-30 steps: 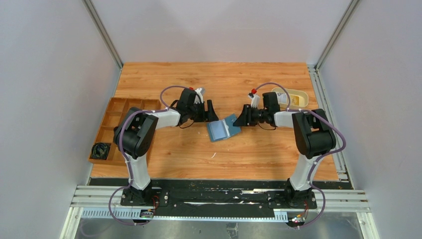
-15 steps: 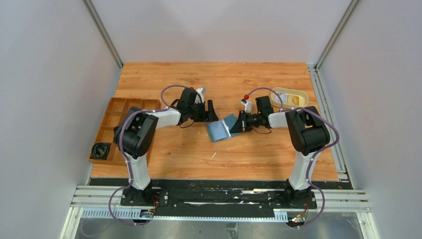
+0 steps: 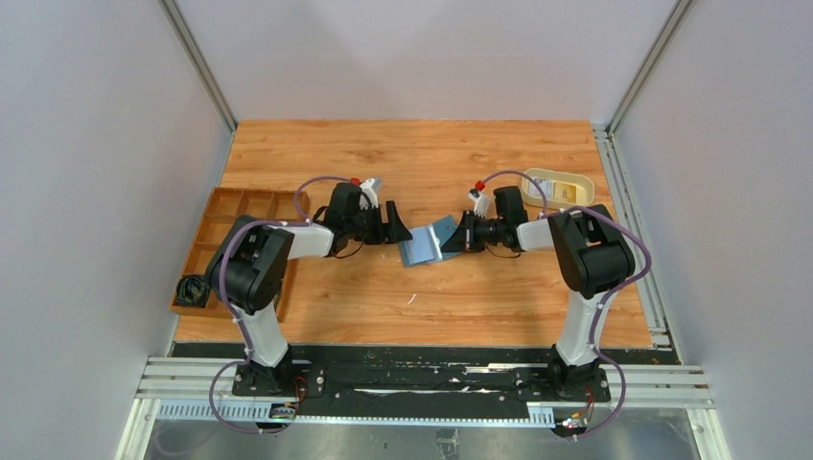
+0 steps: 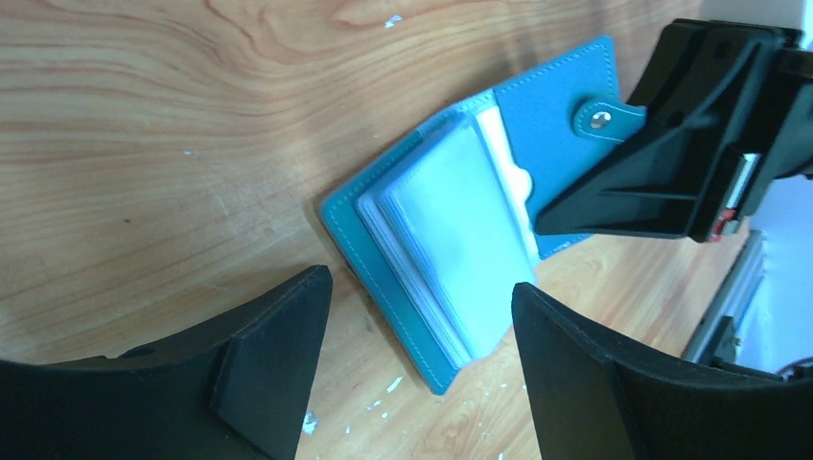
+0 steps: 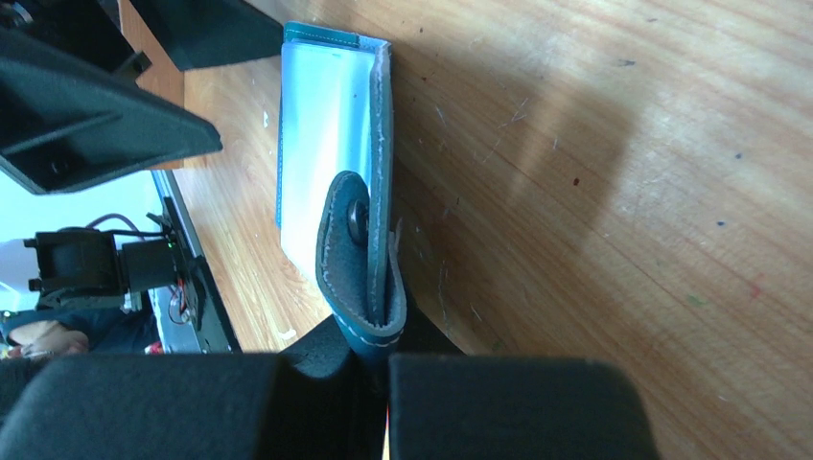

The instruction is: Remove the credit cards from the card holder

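The blue card holder [image 3: 425, 245] lies open on the wooden table between my two grippers. In the left wrist view it [image 4: 383, 225] shows a stack of whitish sleeves with cards [image 4: 458, 230] and a snap tab [image 4: 604, 117] on its far flap. My left gripper [image 3: 396, 224] is open and empty; its jaws [image 4: 420, 287] stand either side of the holder's near corner without touching it. My right gripper [image 3: 451, 240] is shut on the holder's tab flap [image 5: 379, 297], holding that flap on edge above the table; the fingers [image 5: 518, 402] meet around the leather.
A cream oval dish [image 3: 581, 182] with small whitish and yellow pieces in it stands at the back right, behind the right arm. A brown wooden compartment tray [image 3: 216, 240] lies at the left edge, with a dark coiled thing [image 3: 194, 289] in its near compartment.
My right gripper has moved left onto the holder's right flap and shut on it, raising that flap. My left gripper has shifted a little left and stays open.
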Motion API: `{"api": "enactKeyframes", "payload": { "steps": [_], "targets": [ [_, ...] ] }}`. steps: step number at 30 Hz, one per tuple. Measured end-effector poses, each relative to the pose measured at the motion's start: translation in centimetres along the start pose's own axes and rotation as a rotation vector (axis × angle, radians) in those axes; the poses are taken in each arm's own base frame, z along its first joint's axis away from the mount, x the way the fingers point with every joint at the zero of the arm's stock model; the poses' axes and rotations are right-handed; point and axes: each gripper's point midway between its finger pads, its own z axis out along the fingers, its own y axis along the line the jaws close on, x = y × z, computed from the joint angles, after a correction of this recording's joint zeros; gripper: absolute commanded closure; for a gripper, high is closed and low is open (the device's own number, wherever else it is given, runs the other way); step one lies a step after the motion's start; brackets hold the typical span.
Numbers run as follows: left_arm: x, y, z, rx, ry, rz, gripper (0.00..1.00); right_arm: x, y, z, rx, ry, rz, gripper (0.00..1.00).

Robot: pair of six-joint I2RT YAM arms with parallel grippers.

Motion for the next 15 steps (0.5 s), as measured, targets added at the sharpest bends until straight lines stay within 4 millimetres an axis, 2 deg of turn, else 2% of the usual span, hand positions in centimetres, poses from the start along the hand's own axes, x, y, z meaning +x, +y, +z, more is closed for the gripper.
{"api": "enactKeyframes", "payload": {
  "steps": [10, 15],
  "targets": [
    [1.0, -1.2, -0.1, 0.117, -0.043, -0.076, 0.21, -1.4, 0.3, 0.1, -0.009, -0.073, 0.041, 1.0],
    [1.3, -1.7, 0.1, 0.185, -0.081, -0.147, 0.22, -1.3, 0.3, 0.0, -0.018, -0.089, 0.051, 1.0]
  ]
}}
